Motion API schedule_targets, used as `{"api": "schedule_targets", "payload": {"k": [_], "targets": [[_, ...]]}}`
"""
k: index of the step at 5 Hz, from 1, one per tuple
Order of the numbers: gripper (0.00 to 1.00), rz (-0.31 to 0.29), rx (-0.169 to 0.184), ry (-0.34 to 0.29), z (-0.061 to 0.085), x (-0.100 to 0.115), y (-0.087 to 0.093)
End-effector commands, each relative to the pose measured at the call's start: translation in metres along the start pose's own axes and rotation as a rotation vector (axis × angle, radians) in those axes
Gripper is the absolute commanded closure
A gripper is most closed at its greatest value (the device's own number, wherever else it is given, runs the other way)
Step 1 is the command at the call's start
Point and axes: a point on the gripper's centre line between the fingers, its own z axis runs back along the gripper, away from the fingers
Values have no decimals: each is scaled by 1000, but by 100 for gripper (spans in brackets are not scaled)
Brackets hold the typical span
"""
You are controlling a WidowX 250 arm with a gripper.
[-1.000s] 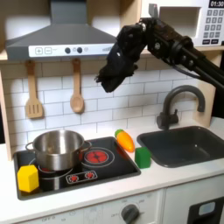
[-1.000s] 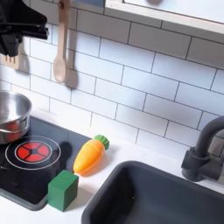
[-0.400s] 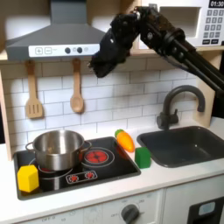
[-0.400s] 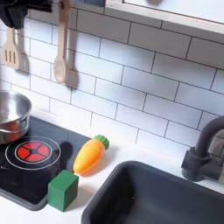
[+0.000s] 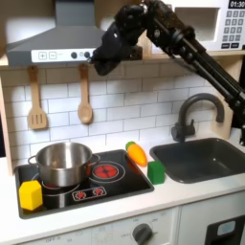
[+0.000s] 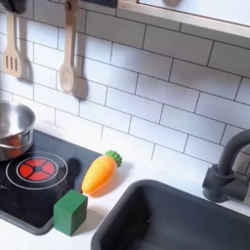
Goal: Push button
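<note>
The toy kitchen's range hood [image 5: 59, 40] spans the upper left of the first exterior view, and its front panel carries a row of small buttons [image 5: 79, 55], the task's target, around the panel's middle. The black arm [image 5: 182, 43] reaches in from the right, and its pincer [image 5: 100, 65] hangs just below and to the right of those buttons, very near the panel's lower edge. Whether it is released or clenched I cannot tell; the dark fingers merge against the hood.

Below, the sink [image 5: 203, 158] sits at the right of the desk [image 6: 137, 174] and the black stovetop [image 5: 100, 182] at the left, bearing a steel pot [image 5: 61, 163]. A wooden spatula [image 5: 36, 100] and wooden spoon [image 5: 84, 98] hang on the tiled wall. A carrot [image 5: 137, 153], a green block [image 5: 156, 172] and a yellow block [image 5: 31, 194] lie on or beside the stove.

The risk, as I judge it, is a miss: the buttons are small and close together, so a slightly low or sideways press could land on the hood's edge or the wrong button, or the pincer could knock the hanging spoon just beneath it.

The first exterior view shows the hood, the buttons and the arm. The second exterior view gives a closer look at the carrot's green top [image 6: 113, 156], the faucet base [image 6: 228, 182] and the burner ring [image 6: 37, 169].
</note>
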Motion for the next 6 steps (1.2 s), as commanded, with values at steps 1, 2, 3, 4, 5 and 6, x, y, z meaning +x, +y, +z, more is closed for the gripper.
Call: {"api": "schedule_targets", "payload": {"k": [1,2,3,4,5,6], "targets": [[100,7,6,-31,-4,13,4],[100,12,18,-41,-5,17,7],[100,15,19,-50,-7,22,8],[100,11,7,-54,-12,26,4],[100,-3,15,-59,-16,29,2],[100,-7,16,-57,-20,32,3]]}}
